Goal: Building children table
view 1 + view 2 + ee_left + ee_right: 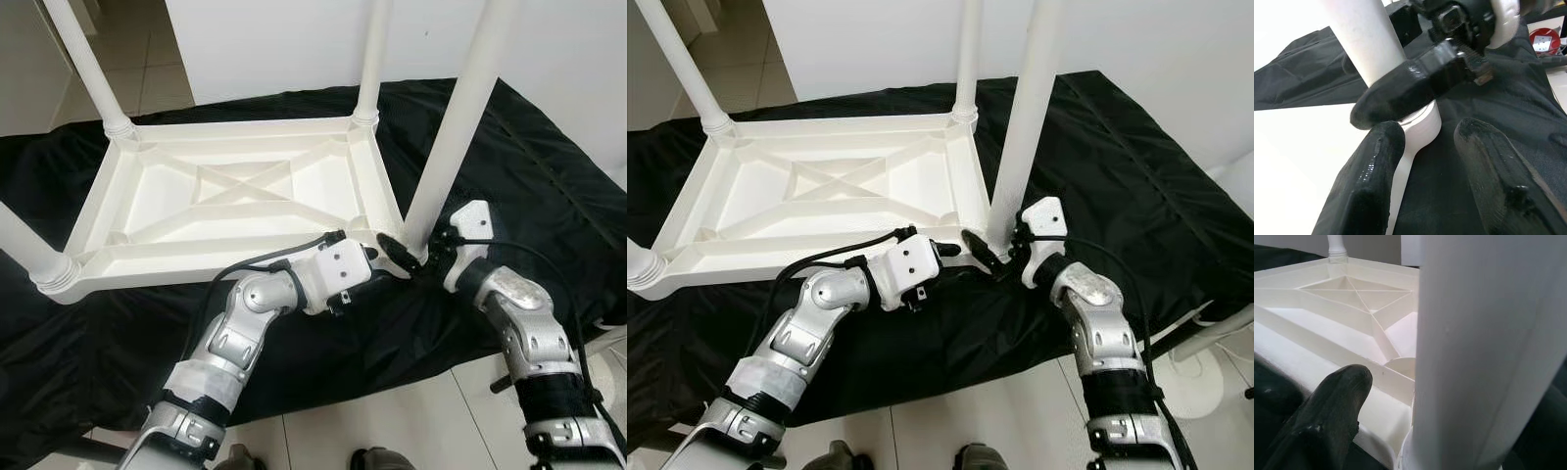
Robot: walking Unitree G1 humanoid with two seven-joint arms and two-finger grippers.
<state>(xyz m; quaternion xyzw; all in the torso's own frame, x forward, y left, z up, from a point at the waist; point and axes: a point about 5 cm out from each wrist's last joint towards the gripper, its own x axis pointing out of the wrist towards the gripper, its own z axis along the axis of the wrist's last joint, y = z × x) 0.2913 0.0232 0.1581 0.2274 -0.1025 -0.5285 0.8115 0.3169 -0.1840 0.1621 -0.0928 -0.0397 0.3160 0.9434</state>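
A white plastic children's table (235, 196) lies upside down on a black cloth (509, 147) spread over a table, legs pointing up. At its near right corner both grippers meet at the base of one white leg (446, 137). The right gripper (1004, 257) is closed around that leg just above the socket — one black finger (1327, 416) presses the tabletop's rim. The left gripper (392, 257) has its fingers (1371, 186) spread apart beside the socket, gripping nothing.
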